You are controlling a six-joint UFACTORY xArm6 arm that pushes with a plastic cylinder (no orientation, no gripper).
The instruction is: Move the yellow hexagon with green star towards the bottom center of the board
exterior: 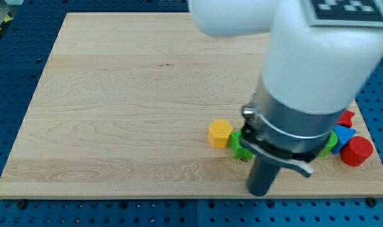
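The yellow hexagon [220,133] sits at the view's lower right of centre on the wooden board [116,94]. A green star [240,146] touches its right side and is partly hidden by the arm. My rod comes down just right of the star, and my tip [261,192] rests on the board below and to the right of both blocks, near the bottom edge.
The arm's large white and grey body [311,82] covers the view's right side. Beside it at the right edge lie a red cylinder [357,151], a blue block [344,134], a green block [331,143] and another red block [347,118], some partly hidden.
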